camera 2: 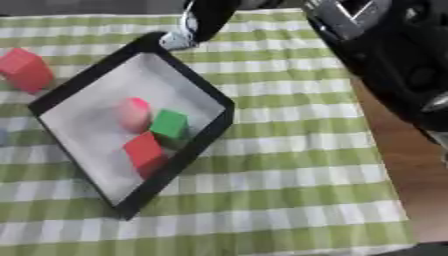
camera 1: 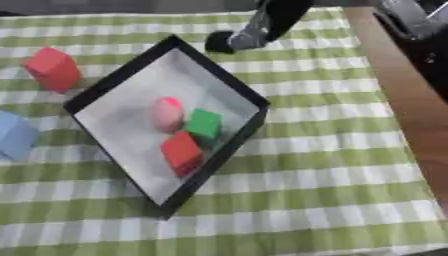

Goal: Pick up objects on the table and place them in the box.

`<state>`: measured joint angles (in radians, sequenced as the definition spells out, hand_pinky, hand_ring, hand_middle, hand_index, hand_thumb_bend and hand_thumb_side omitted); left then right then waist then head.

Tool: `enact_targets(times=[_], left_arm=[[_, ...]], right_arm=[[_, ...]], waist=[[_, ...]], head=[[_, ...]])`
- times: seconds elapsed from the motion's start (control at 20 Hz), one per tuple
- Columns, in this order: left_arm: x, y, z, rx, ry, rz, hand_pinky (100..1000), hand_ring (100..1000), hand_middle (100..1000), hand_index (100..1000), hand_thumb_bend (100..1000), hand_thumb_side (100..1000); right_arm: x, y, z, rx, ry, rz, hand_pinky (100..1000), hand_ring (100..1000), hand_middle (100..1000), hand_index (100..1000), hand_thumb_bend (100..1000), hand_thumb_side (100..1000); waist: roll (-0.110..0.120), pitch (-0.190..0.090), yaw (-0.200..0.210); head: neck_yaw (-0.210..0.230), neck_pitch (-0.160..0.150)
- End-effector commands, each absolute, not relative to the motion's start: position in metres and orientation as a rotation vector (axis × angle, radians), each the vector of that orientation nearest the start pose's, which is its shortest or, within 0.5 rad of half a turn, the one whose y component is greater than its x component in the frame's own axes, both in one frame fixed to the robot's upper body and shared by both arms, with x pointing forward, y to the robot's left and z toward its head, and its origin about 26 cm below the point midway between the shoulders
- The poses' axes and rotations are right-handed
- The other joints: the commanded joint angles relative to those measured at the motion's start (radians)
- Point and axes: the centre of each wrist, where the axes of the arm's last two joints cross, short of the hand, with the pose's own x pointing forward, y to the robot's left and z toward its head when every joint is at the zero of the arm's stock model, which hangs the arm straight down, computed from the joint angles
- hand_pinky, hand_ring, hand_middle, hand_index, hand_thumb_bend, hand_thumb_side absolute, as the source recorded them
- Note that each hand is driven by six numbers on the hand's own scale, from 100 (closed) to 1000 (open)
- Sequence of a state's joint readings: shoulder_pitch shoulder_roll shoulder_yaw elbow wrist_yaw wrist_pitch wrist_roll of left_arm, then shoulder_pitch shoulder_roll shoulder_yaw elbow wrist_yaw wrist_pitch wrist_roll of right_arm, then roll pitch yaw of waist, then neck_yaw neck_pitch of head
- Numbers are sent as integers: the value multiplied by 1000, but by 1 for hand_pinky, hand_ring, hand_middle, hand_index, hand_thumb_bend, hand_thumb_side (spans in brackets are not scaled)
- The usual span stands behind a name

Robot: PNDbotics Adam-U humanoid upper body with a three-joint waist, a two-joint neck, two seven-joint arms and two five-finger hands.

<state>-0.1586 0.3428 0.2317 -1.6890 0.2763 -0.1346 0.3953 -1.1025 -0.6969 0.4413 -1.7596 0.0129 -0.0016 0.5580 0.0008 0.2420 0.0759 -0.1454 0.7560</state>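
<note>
**Three items in box, two left out**

Black-rimmed shallow box (camera 1: pixel 229 82) w/ grey floor held pink egg-shaped object (camera 1: pixel 166 114), green cube (camera 1: pixel 205 123), red block (camera 1: pixel 182 152). Red block on cloth (camera 1: pixel 52 69) & pale blue block (camera 1: pixel 15 136) were seen left of box. Right hand (camera 1: pixel 229 40) was seen at far corner; fingers' state couldn't be told.

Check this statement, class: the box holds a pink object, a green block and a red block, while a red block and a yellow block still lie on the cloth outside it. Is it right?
One detail is wrong. The block outside beside the red block is light blue, not yellow, as the left eye view shows. The box does hold the pink object, green block and a red block.
</note>
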Motion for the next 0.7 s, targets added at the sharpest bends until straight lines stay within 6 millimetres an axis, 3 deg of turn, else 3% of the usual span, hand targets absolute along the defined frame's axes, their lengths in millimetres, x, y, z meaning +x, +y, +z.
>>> enact_targets(times=[0.05,0.4,0.6,0.65,0.7], left_arm=[[305,369,120,443,-2044,444,802,893,790,841,301,763],[303,382,133,520,-2083,392,800,894,791,843,280,744],[300,403,155,651,-2132,252,796,891,788,846,260,701],[299,408,162,685,-2143,204,796,890,788,848,292,794],[298,414,170,727,-2154,133,796,889,792,850,257,666]], right_arm=[[315,-195,394,262,2794,-2127,870,805,736,819,200,280],[296,-240,373,21,3227,-1748,884,802,718,811,136,332],[293,-261,357,-52,3403,-1529,884,791,704,807,271,234],[293,-265,354,-58,3437,-1485,883,786,700,805,278,232],[294,-270,349,-63,3477,-1437,883,785,695,805,288,215]], waist=[[8,-17,-4],[16,-17,-16],[24,-17,-14],[26,-18,-13],[29,-20,-12]], head=[[2,1],[-2,7],[-7,10],[-8,11],[-8,13]])
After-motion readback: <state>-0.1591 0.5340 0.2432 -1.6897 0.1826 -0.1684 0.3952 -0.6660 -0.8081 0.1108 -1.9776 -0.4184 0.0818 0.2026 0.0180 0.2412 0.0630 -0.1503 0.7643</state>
